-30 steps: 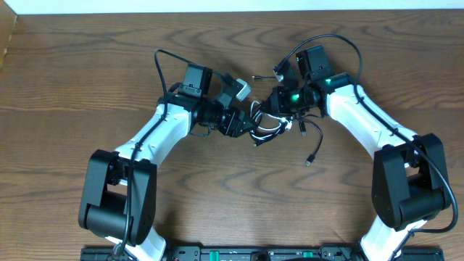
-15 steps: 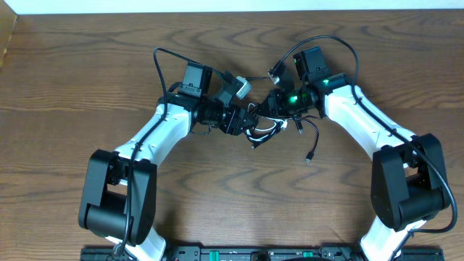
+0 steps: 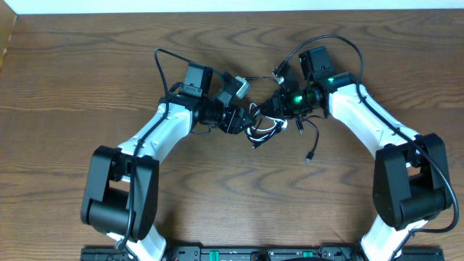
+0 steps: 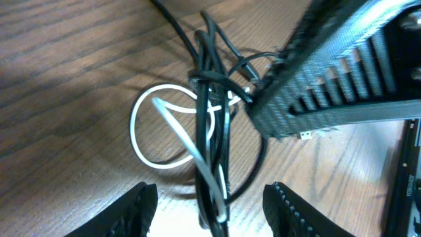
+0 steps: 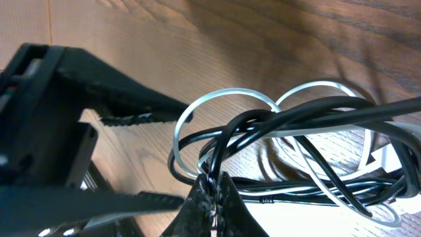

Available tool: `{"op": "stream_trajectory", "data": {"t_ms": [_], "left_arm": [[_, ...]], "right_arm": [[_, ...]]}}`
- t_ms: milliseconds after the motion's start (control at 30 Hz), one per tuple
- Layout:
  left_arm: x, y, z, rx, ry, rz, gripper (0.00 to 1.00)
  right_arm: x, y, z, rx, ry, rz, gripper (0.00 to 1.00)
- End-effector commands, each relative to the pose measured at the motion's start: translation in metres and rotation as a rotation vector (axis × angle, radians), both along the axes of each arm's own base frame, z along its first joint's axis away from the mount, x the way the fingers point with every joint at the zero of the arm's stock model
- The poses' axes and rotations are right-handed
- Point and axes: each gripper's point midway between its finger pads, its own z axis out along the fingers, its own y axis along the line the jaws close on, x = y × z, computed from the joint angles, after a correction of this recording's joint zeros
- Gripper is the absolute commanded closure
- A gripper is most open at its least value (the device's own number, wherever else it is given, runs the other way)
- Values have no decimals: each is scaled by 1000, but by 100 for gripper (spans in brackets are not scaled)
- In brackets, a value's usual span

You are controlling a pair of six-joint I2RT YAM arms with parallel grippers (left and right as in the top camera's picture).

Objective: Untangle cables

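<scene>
The wooden desk (image 3: pixel 72 65) carries it all. Left arm (image 3: pixel 156 134) and right arm (image 3: pixel 362 116) meet over the tangle at mid-desk. The left jaws are spread wide, with the bundle running up between them. The right jaws are pressed together, pinching strands of the black cable (image 4: pixel 209 99). The white cable (image 4: pixel 133 128) loops out above the desk, crossing those black strands.

**No legible markings**

No word, number, brand or label can be read in any view. The black cable (image 4: pixel 209 99) and the white cable (image 4: pixel 139 128) show no print that can be made out, nor does the wooden surface (image 3: pixel 72 72).
</scene>
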Motion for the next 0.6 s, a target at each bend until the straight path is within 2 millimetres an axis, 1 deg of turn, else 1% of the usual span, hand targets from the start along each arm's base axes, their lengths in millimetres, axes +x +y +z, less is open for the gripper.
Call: {"op": "stream_trajectory", "data": {"t_ms": [0, 200, 233, 267, 300, 333, 367, 433, 567], "left_arm": [[-5, -4, -15, 16, 36, -6, 44], [-11, -21, -19, 14, 23, -50, 44], [-11, -22, -20, 21, 21, -51, 47], [-11, -22, -22, 36, 15, -47, 53], [-10, -20, -25, 54, 11, -41, 65], [-8, -18, -28, 75, 7, -29, 80], [-6, -16, -30, 95, 11, -7, 86], [-2, -10, -34, 131, 15, 33, 92], [-1, -8, -36, 143, 18, 39, 92]], "right_arm": [[-1, -1, -6, -3, 0, 19, 99], [-2, -1, -6, -4, 0, 21, 99], [-2, -1, -6, -4, 1, 21, 99], [-2, -1, -6, -5, 3, 21, 99], [-2, -1, -6, -5, 3, 21, 99], [-3, -1, -6, -6, 3, 22, 99], [-2, -2, -6, -6, 1, 23, 99], [-1, -4, -8, -18, -2, 15, 99], [7, -20, -18, -101, -12, -34, 99]]}}
